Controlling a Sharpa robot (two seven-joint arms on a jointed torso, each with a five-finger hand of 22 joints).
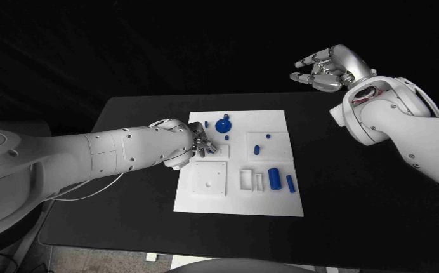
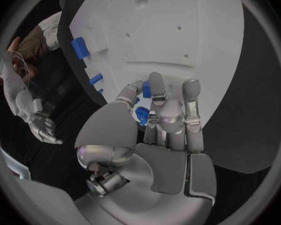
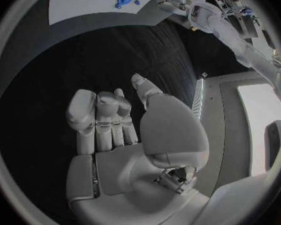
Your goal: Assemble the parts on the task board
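The left robot hand [image 1: 196, 146] grasps a blue part [image 2: 142, 116] over the board [image 1: 240, 197]; the right robot hand [image 1: 327, 70], clenched on nothing, hangs beyond the board.

Dim surroundings, task board [image 1: 240, 184] brightly lit from above; wrist views fisheye-bent, edges dark, mild blur.
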